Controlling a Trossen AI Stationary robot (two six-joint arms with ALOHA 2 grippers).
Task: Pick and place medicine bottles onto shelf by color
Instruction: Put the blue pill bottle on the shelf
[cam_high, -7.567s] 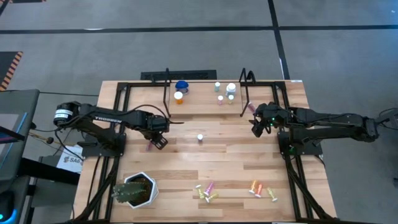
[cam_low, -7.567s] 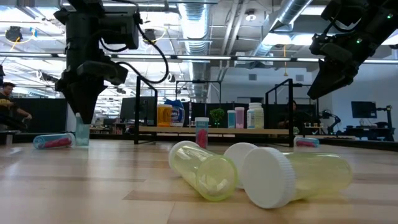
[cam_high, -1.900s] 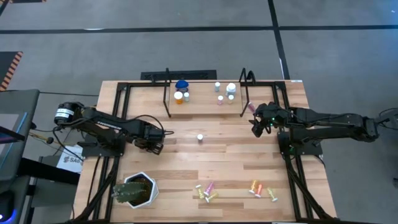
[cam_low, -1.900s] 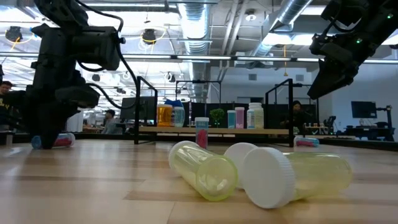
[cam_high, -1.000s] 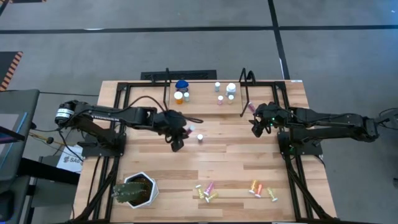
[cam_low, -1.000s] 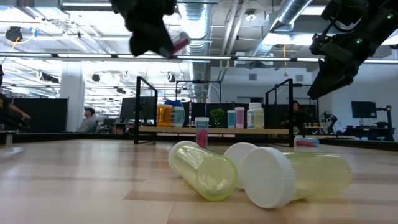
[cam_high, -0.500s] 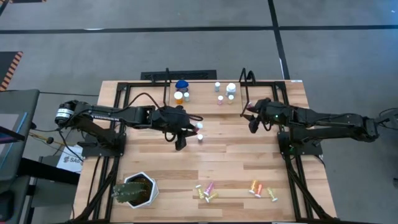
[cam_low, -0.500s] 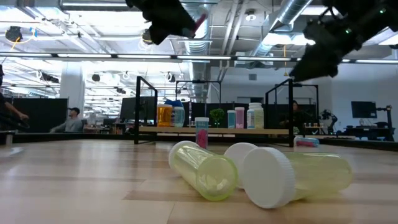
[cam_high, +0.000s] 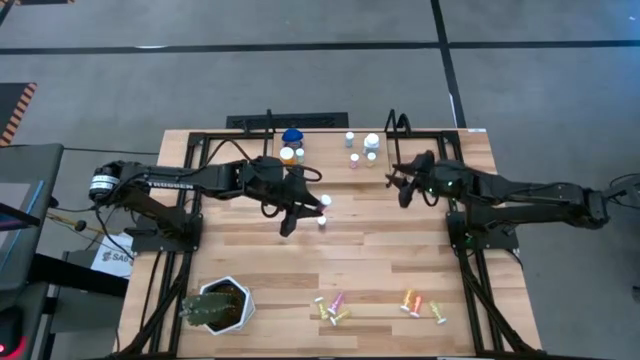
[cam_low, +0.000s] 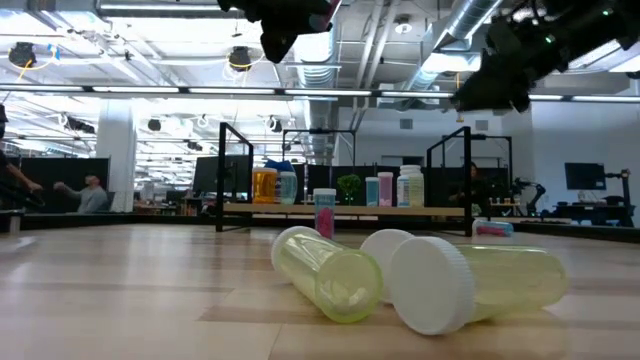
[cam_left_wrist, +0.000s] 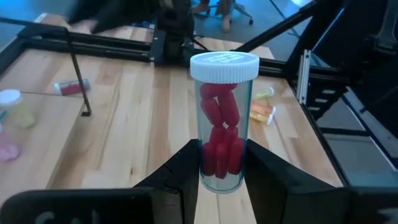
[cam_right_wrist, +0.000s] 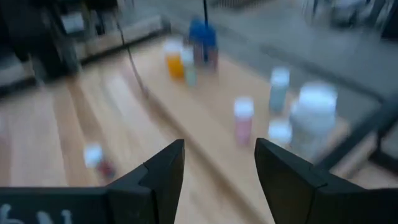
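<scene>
While gripping a clear, white-capped vial of red capsules (cam_left_wrist: 221, 118) between its two fingers, left end effector (cam_high: 308, 204) now raised above mid-table, just short of the shelf (cam_high: 330, 165) and high above the lone white-capped bottle (cam_high: 322, 221) standing on the table (cam_high: 400, 260). A couple of seconds back, down at the table's left side over a vial lying flat there; since then lifted, carried rightward and toward the shelf. Pick therefore judged done, transport under way, placement not yet made.

Right end effector (cam_high: 400, 184) also shifted in the last second, from beside the shelf's right upright to a spot nearer the shelf's right end; fingers apart and holding nothing in the right wrist view, shelf bottles ahead of them.

On the shelf: blue-lidded bottle (cam_high: 292, 137) and orange bottle (cam_high: 287, 155) at the left, white and pink bottles (cam_high: 360, 148) grouped at the right. Likely slot for the red vial judged beside the pink one, though unconfirmed.

Still left on the table: several yellow, pink and orange vials (cam_high: 378, 305) lying near the front edge. Potted plant (cam_high: 215, 306) at the front left, well clear of the carry path.
</scene>
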